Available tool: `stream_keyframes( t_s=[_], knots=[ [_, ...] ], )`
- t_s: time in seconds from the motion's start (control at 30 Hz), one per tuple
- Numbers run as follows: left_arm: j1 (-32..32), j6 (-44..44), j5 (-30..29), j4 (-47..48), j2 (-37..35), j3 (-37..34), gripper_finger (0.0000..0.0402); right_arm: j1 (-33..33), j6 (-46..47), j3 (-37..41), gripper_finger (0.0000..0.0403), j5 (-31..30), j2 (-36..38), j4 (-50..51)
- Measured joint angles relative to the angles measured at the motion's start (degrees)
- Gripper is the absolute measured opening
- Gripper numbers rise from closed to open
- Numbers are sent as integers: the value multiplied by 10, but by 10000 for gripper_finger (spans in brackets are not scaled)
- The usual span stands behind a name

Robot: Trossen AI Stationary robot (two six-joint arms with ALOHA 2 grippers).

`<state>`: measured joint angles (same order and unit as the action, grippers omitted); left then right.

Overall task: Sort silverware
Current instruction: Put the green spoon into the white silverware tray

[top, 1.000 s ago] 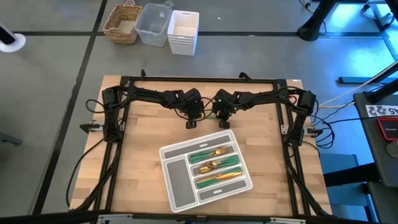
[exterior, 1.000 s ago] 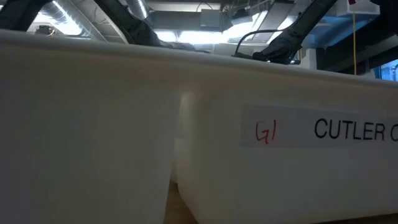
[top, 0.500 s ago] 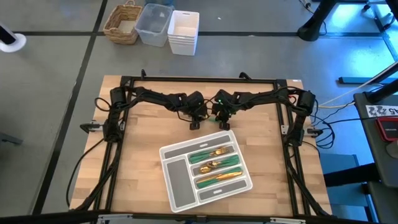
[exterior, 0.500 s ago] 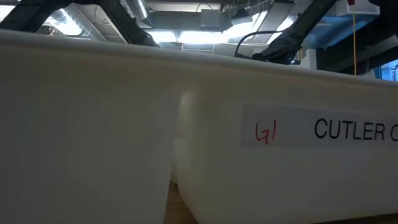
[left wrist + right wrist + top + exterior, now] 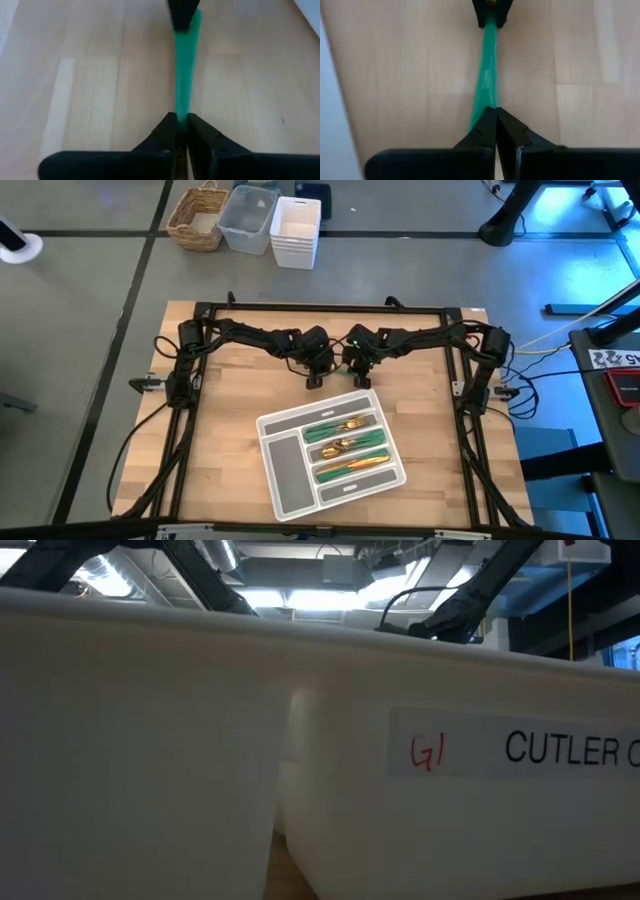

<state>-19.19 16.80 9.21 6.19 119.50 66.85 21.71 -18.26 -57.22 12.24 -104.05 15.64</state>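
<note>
Left gripper (image 5: 181, 122): pinched shut on one end of a slim green-handled piece of silverware (image 5: 181, 75).
Right gripper (image 5: 495, 117): shut beside its other end, above the bare wooden table (image 5: 230, 410), just behind the grey compartmented tray (image 5: 283, 463).
Risk: only the left holding; uneven pulling could twist it loose, dropping it outside the tray.

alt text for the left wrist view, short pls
The left pincer is shut on one end of a green handle above the wooden table; the right pincer is shut beside its far end.
</note>
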Motion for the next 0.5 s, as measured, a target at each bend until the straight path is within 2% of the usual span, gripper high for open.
stream_keyframes(
  t_s=[0.27,0.5],
  knots=[
    [-3,-43,7,2,-6,3,21,0,0,1,12,-28,38,5],
    [-24,-76,79,8,-4,24,28,0,0,0,23,-26,37,2]
  ],
)
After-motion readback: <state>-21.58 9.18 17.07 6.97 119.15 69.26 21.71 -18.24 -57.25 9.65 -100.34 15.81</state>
